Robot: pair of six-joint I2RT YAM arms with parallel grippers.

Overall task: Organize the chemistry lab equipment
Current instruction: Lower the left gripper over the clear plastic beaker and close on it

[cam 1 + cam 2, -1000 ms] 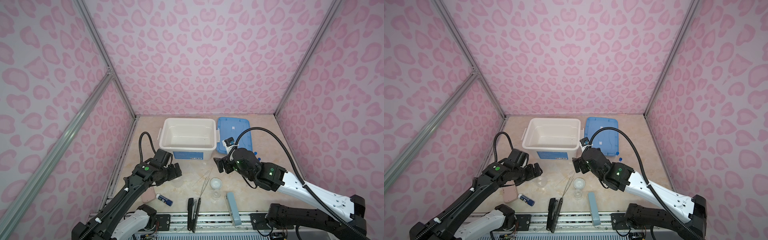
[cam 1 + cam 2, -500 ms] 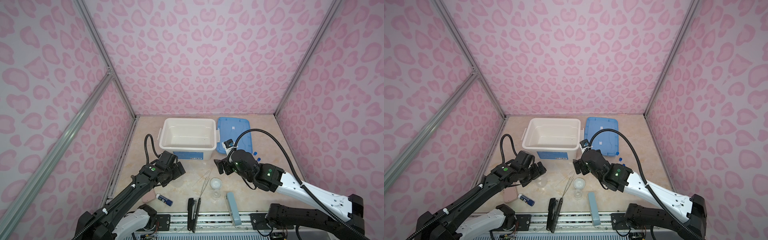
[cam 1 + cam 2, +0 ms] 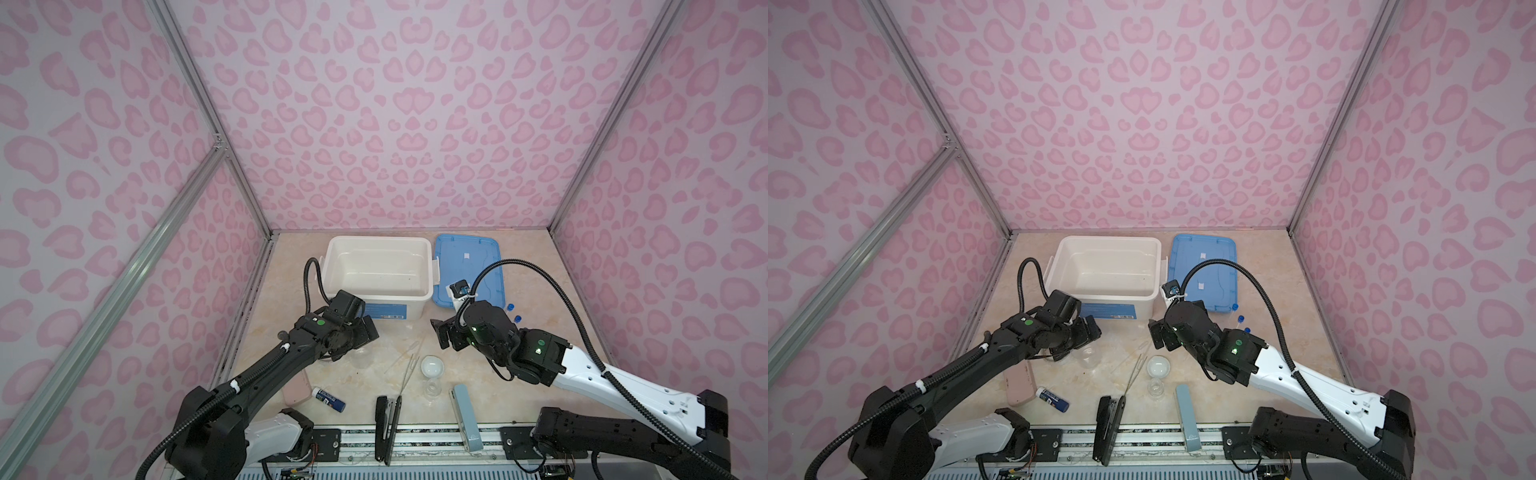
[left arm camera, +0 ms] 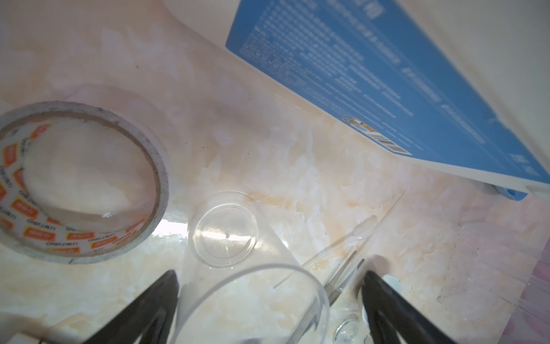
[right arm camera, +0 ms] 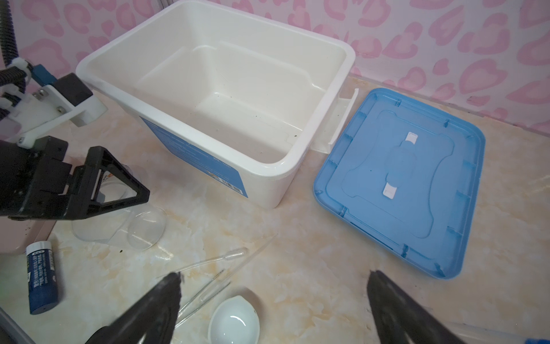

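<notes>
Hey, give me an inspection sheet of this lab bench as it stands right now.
Surface: marbled tabletop, few dark specks.
Job's things: clear beaker standing upright; droppers, white dish, small clear piece mid-table; blue-capped tubes near blue lid; white bin empty.
Clutter: tape roll, glue stick, pink case, black stapler, pale-blue stapler.
Tools: left tool open around the beaker; right tool open, holding nothing.
Cables: black hose loops above each arm.
Surroundings: pink patterned walls, metal frame.

Tape roll [image 4: 74, 238], glue stick [image 3: 329, 399], black stapler [image 3: 382, 419]
</notes>
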